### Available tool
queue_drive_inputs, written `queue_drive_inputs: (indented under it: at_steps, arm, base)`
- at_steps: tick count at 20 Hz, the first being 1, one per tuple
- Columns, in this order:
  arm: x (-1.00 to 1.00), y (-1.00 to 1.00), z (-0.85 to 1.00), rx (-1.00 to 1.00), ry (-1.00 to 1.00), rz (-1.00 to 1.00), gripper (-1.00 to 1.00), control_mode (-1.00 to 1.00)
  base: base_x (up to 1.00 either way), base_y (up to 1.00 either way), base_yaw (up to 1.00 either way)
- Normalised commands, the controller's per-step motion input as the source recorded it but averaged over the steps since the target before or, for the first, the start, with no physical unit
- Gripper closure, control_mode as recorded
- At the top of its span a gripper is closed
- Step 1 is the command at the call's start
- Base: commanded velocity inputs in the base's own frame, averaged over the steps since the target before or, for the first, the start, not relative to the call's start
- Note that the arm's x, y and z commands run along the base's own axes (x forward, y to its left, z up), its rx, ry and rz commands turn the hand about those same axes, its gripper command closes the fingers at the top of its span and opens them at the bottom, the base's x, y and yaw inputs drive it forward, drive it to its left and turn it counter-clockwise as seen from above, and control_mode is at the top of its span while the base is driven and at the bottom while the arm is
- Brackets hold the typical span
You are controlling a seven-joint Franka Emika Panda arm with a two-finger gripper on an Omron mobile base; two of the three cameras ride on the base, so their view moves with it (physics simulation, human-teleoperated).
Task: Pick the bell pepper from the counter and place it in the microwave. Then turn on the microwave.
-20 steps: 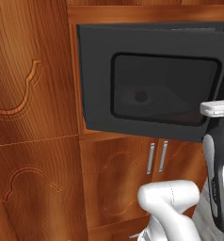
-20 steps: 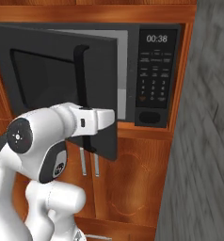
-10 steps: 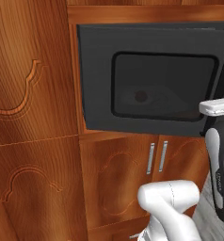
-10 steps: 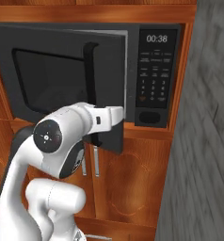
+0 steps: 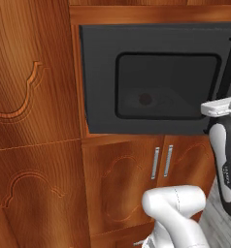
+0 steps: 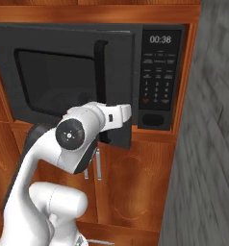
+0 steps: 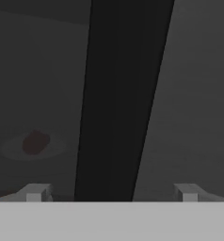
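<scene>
- Jaws stand wide apart with nothing between them: in the hand view the two-finger gripper (image 7: 111, 192) shows one small grey fingertip (image 7: 35, 192) at the lower left and the other at the lower right, and the vertical black bar handle (image 7: 123, 99) of the door rises in the gap, touching neither.
- Behind the dark window glass, left of the handle in the hand view, a small dull-red blob sits on a pale round disc; it is dim and blurred, but it is probably the small red bell pepper (image 7: 35, 142) on the glass turntable (image 7: 10, 148) inside the oven.
- From the left base view the same faint reddish spot (image 5: 145, 99) shows through the window of the large black built-in microwave (image 5: 156, 77).
- In the right base view the microwave (image 6: 49, 43) has its door nearly closed, standing slightly out from the front at the handle side, with the bar handle (image 6: 100, 72) just left of the button keypad (image 6: 158, 86).
- A lit clock display (image 6: 160, 40) above the keypad reads 00:38.
- The white arm (image 6: 73, 139) reaches up in front of the door's lower edge.
- Reddish-brown wooden cabinet doors (image 5: 122, 184) with two slim metal pulls (image 5: 155, 163) lie just below the microwave.
</scene>
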Motion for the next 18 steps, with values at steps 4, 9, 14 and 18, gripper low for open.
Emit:
queue_drive_inputs:
  at_steps: [4,9,14,18]
  arm:
    - [0.39,0.0,-0.11,0.0,0.0,0.06,-1.0,-1.0]
    - [0.41,0.0,-0.11,0.0,0.0,0.05,-1.0,-1.0]
    - [0.44,0.0,-0.11,0.0,0.0,0.05,-1.0,-1.0]
    - [0.44,0.0,-0.11,0.0,0.0,0.05,-1.0,-1.0]
  base:
    - [0.0,0.0,0.0]
    - [0.0,0.0,0.0]
    - [0.0,0.0,0.0]
    - [0.0,0.0,0.0]
